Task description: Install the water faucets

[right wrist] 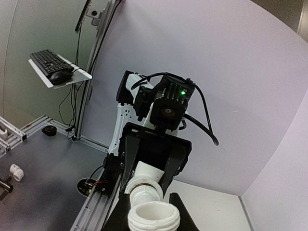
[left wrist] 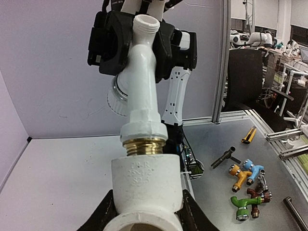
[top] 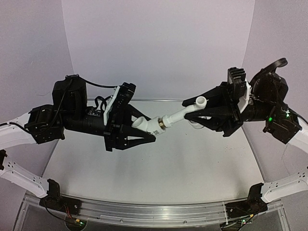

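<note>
Locate at left the black left gripper (top: 147, 129), clenched on the short white cylindrical plastic fitting (top: 143, 124), with fingers (left wrist: 103, 214) pressed to both flanks. Follow rightward to the brass-coloured threaded end (left wrist: 143, 145), seated at the fitting mouth with a band of thread showing. Continue along the small white plastic tap with bent spout (top: 179, 116) to the black right gripper (top: 190, 111), grasping the tap body near the spout. Note the joined pair suspended between both arms, above the grey table (top: 159, 178) and clear of it.

Treat as light, rigid and smooth, so likely to slip or rotate under torque. Grip the fitting across its barrel and the tap on its thick body, never on the thin spout. Avoid forcing or cross-threading, given brittle-looking plastic.

Cannot judge depth of thread engagement. Expect the round ribbed knob (left wrist: 117, 98) largely hidden behind the tap; exact contact of the right fingers not discernible.
</note>
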`<state>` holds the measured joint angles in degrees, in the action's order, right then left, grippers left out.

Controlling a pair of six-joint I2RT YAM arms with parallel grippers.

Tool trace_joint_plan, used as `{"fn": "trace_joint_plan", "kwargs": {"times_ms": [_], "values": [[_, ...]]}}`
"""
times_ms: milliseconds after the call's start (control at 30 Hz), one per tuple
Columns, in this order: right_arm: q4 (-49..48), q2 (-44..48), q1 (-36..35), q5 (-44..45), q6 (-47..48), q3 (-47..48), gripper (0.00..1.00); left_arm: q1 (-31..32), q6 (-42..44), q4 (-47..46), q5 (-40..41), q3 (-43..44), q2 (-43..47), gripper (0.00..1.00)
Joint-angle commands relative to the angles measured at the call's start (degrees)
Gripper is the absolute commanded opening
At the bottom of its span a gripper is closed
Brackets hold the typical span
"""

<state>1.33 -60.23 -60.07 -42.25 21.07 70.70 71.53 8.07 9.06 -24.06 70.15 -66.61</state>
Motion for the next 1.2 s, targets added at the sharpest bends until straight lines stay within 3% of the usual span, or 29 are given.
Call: {"fn": "trace_joint_plan", "kwargs": {"times_ms": [0, 233, 467, 500, 633, 767, 900, 1167], "values": [[-6.7, -0.55, -0.13, 6.75, -10.4, 0.49, 0.0, -0.11, 2.32, -2.08, 3.12, 2.3, 0.26, 0.19], [-6.42, -0.79, -0.17, 15.26, -26.21, -1.44, 0.0, 1.2, 9.32, -3.47, 14.08, 0.57, 2.52, 0.0], [-3.44, -0.59, 0.06, 24.51, -35.51, -3.22, 0.0, 3.25, 15.64, -4.67, 26.73, -1.33, 3.51, 0.0], [-3.27, -0.59, 0.17, 24.66, -35.74, -3.31, 0.06, 3.27, 15.64, -4.42, 27.38, -1.23, 3.37, 0.0], [-3.11, -0.59, 0.66, 24.87, -34.41, -2.35, 0.54, 3.18, 12.44, -1.86, 28.45, -0.05, 2.4, 0.0], [-2.96, -0.19, 0.79, 25.19, -29.61, -0.58, 0.96, 2.81, 7.57, 1.06, 27.6, 0.56, 2.5, 0.0], [-2.45, 1.19, 0.78, 25.75, -19.08, 1.35, 0.98, 1.44, 1.85, 3.96, 24.46, 0.68, 3.39, 0.0], [4.96, 9.41, 0.75, 18.11, 14.12, -1.05, 0.98, -0.94, -8.48, 11.47, 15.46, 3.85, 2.23, 0.0]]}}
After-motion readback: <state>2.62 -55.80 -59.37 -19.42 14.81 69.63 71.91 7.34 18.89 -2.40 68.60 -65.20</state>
